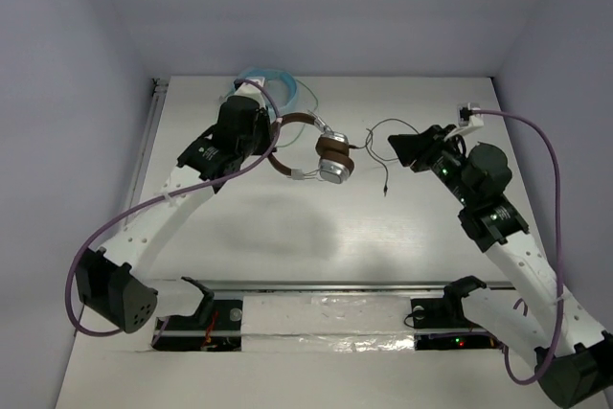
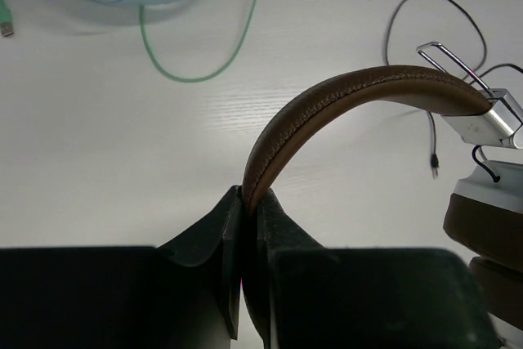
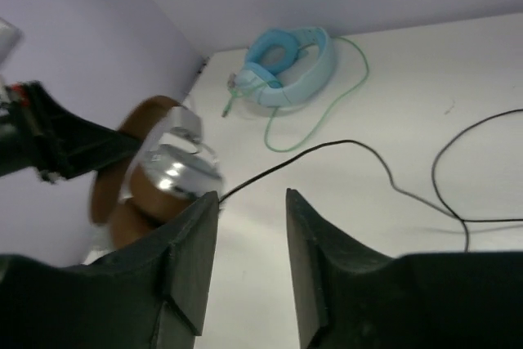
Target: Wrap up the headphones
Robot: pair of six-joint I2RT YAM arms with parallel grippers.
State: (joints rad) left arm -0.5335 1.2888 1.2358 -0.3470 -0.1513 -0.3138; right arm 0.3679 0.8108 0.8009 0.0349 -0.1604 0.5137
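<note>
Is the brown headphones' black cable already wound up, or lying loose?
Loose. The black cable trails in open curves across the table; none of it circles the brown headband.

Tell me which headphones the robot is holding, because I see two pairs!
Look at the middle of the white table, toward the back. The left gripper pinches the headband of the headphones there. They are brown with shiny silver cups and a thin black cable, while the light blue headphones behind have a green cable.

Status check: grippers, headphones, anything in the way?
Left gripper shut on the headphones at the headband. Right gripper open near black cable. Blue headphones behind, apart.
</note>
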